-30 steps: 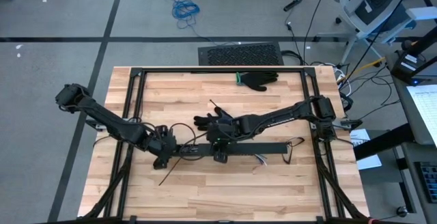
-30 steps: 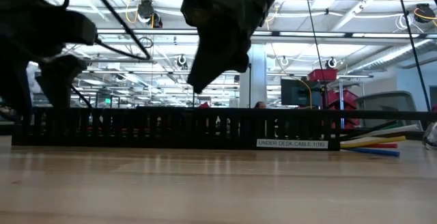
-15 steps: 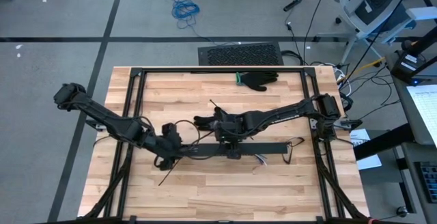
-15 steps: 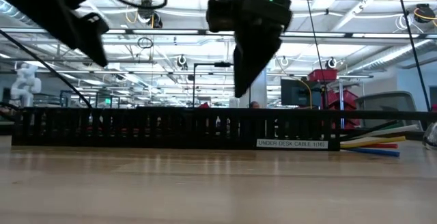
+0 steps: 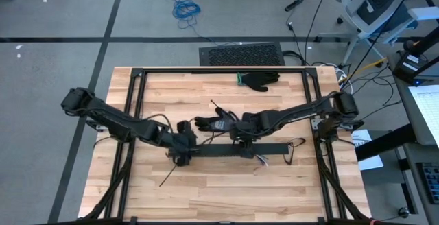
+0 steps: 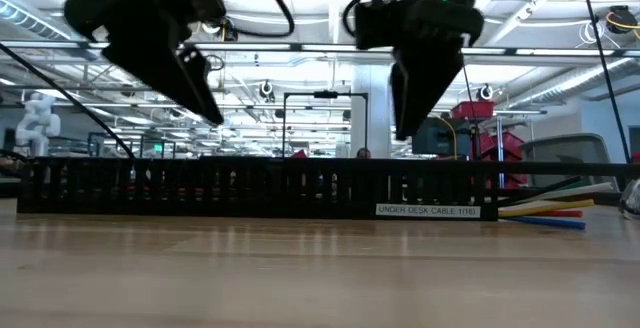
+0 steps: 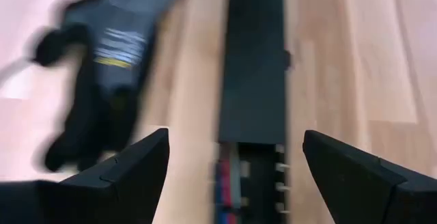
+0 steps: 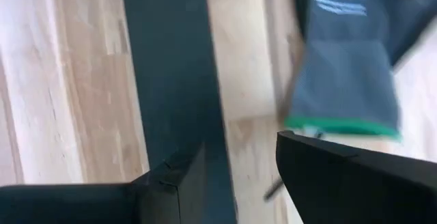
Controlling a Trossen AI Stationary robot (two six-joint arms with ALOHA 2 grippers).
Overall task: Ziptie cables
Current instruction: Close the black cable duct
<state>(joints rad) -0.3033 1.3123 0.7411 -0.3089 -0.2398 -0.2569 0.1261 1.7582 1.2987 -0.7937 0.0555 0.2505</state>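
1. A long black slotted channel lies across the wooden worktop, running left to right, near the middle.
2. The cables lie inside the channel; in the low view their white, green, yellow, red and blue ends stick out of its right end, past a white label on its near wall.
3. In the left wrist view red and blue strands show in an uncovered stretch of the channel, and a plain black cover closes the stretch beyond it.
4. The left hand hangs over the left part of the channel. Its fingers are spread wide, one to each side of the channel, holding nothing.
5. The right hand hangs over the middle of the channel, just to its far side. Its fingers are spread, with the channel's black cover beneath one of them, and nothing is pinched.
6. In the low view both hands are above the channel's top edge, not touching it.
7. A dark glove lies on the worktop just beyond the channel, beside the right hand.
8. A second dark glove with a green cuff lies near the far edge of the worktop, well apart from the channel.
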